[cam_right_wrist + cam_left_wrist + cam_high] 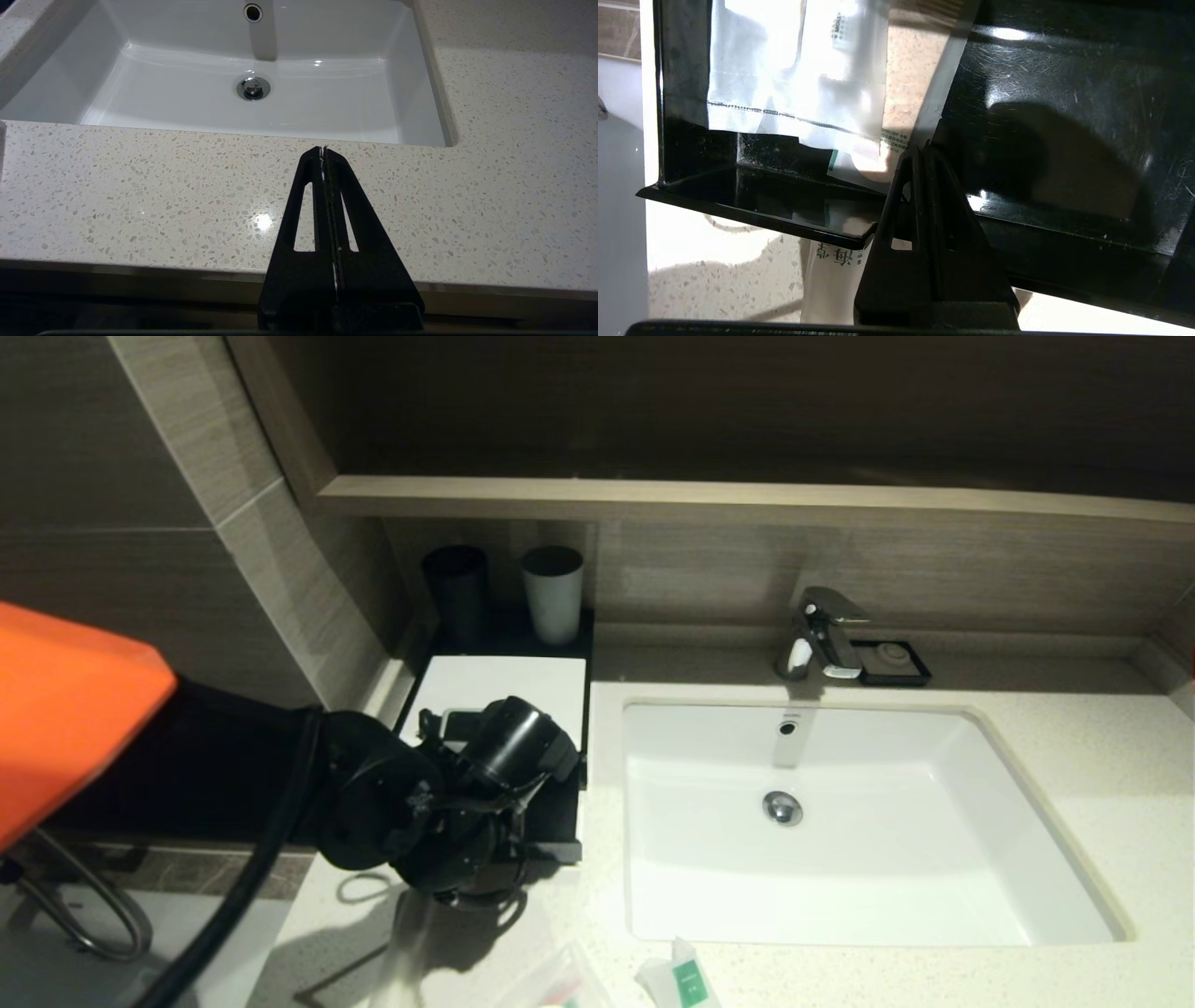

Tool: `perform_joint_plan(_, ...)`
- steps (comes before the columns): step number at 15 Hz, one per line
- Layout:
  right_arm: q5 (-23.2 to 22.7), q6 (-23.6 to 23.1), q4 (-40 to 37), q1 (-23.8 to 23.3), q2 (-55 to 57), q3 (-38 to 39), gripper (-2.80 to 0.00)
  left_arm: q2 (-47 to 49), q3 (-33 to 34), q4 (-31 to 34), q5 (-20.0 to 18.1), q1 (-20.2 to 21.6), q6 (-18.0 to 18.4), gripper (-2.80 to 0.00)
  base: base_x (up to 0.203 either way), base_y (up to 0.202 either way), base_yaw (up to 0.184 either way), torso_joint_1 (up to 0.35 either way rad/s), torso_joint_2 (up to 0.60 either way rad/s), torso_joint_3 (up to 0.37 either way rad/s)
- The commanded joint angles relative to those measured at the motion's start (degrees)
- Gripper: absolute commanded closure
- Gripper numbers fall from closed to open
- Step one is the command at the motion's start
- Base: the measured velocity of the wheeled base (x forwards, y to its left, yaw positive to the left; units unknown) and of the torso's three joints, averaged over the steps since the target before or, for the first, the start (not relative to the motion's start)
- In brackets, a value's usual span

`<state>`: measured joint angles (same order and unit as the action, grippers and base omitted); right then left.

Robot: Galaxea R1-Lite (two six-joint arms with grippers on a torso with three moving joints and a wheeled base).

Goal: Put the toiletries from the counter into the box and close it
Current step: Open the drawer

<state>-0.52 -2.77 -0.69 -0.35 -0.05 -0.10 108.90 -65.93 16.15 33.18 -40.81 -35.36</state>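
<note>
A: Nearest us, two packets lie on the worktop front edge: white sachet with green label and a clear packet. Both sit behind the left end effector, on its basin side.

B: Agreed. What is the left one doing?

A: Clenched. The long thin sleeve runs right up to the tips and looks pinched there. We read it as grasped, though the contact itself is hard to see.

B: And the sleeve axis?

A: It lies diagonally. One end runs ahead of the tips over the drawer floor. The other trails back past the drawer's front rim toward the worktop. So it straddles the rim and is not fully inside.

B: Then the next move turns on that. We'd say the sleeve needs to go further forward, or be swung in line with the drawer, before it's let go.

A: Yes. Otherwise the tail could foul the drawer when it closes.

B: What's the arm pose?

A: The left arm is bent over the pulled-out drawer, wrist pitched down, tips just inside the front rim. The clear pouch is already in the drawer, ahead of the tips and to the side.

B: And the right arm?

A: The right end effector is clenched on nothing, parked low over the front worktop strip with the basin ahead of it. It's well apart from the box, so the left arm is the nearer one.

B: Beyond the box?

A: Two cups at the wall.
</note>
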Motion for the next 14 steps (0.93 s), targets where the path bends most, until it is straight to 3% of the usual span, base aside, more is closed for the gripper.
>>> perform_joint_plan(1, 0.0, -0.05, -0.01, 0.0, -0.04, 0.01, 0.0, -0.09, 0.01, 0.35, 0.13, -0.22, -0.23, 0.0, 0.0, 0.0, 0.0, 0.0, 0.0, 0.0)
perform_joint_plan(14, -0.08, -0.05, -0.01, 0.0, -0.03, 0.01, 0.0, -3.43, 0.89, 5.3, -1.45, -2.08, -2.09, 0.0, 0.0, 0.0, 0.0, 0.0, 0.0, 0.0)
